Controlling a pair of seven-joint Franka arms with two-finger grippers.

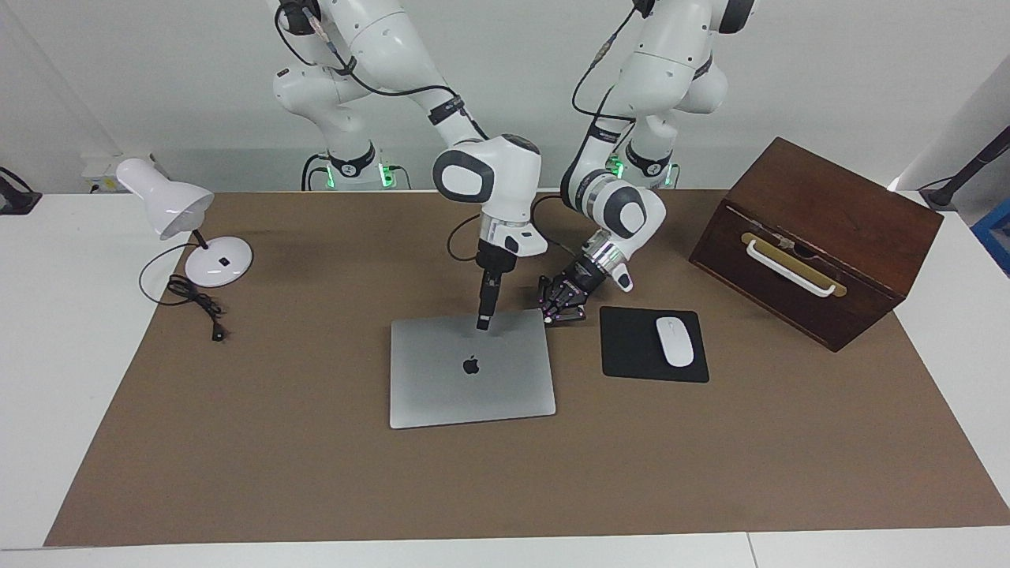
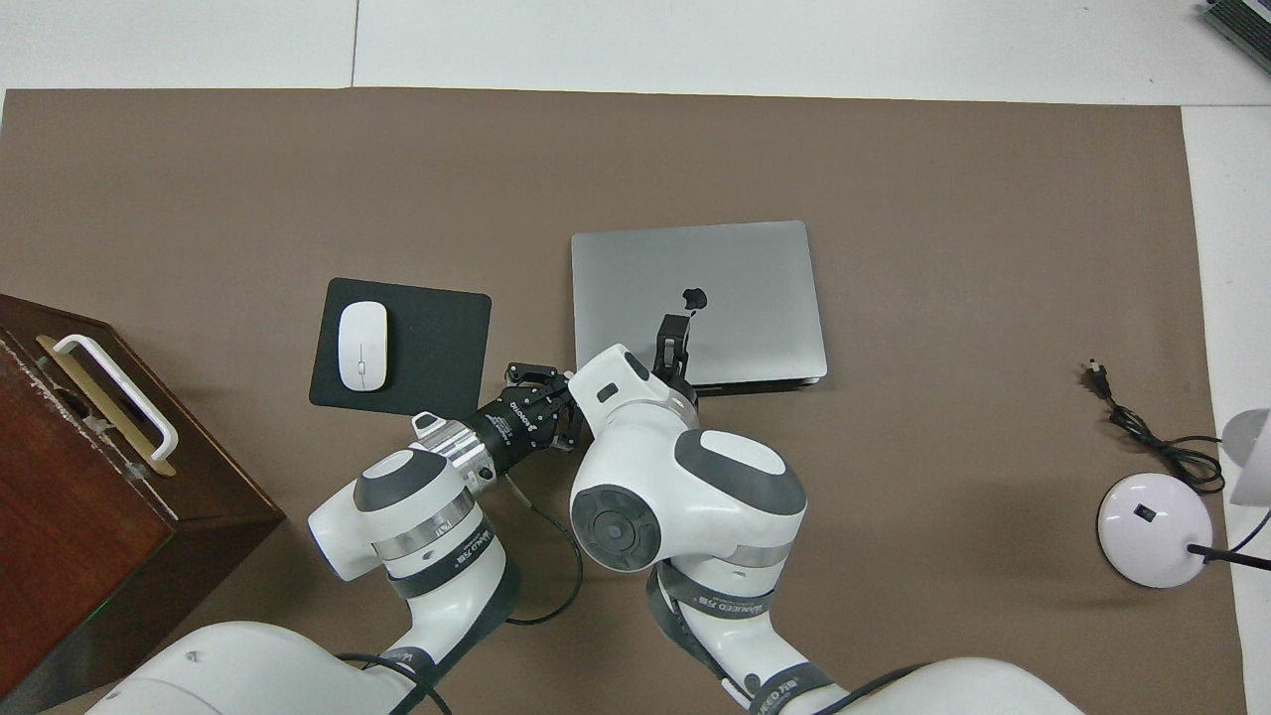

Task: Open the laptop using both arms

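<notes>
In the facing view, a white desk lamp (image 1: 185,229) with a round base stands at the left of the frame on the brown table mat (image 1: 276,473). At frame centre lies the thin silver-grey laptop (image 1: 471,379), lid closed and dark logo upward. The right gripper (image 1: 483,322) points down at a slant over the laptop's upper edge; whether its fingers are parted cannot be told. Just right of that edge's corner, the left gripper (image 1: 562,314) sits low with fingertips pressed together, holding nothing. Further right lies a black square mouse pad (image 1: 631,359) carrying a white mouse (image 1: 675,341). A dark wooden box (image 1: 817,237) with a white handle occupies the right.
</notes>
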